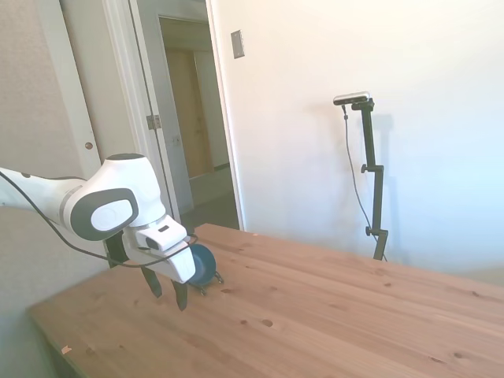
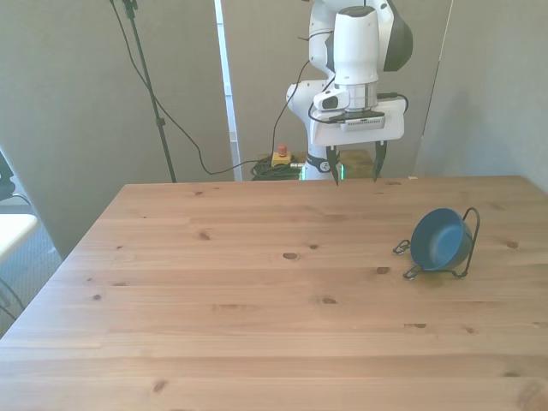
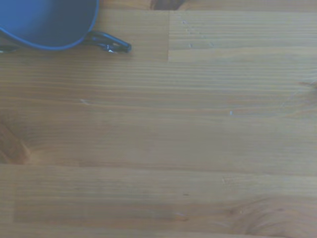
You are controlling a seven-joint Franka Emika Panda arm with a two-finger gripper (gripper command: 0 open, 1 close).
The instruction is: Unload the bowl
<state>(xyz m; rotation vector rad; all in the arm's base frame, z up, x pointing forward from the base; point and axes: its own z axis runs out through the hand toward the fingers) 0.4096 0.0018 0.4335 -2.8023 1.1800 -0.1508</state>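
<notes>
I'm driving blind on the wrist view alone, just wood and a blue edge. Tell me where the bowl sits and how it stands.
Observer: The bowl stands tilted on edge in a small wire rack, toward the front view's right.
Operator: Give me the gripper's position.
Observer: The gripper hangs above the table near its far edge, apart from the bowl.
Operator: Report the fingers.
Observer: Open, pointing down, holding nothing.

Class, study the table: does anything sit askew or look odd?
Only the bowl: it stands tilted on its edge in a small wire rack near the front view's right, not flat on the table. Nothing looks spilled or damaged.
</notes>
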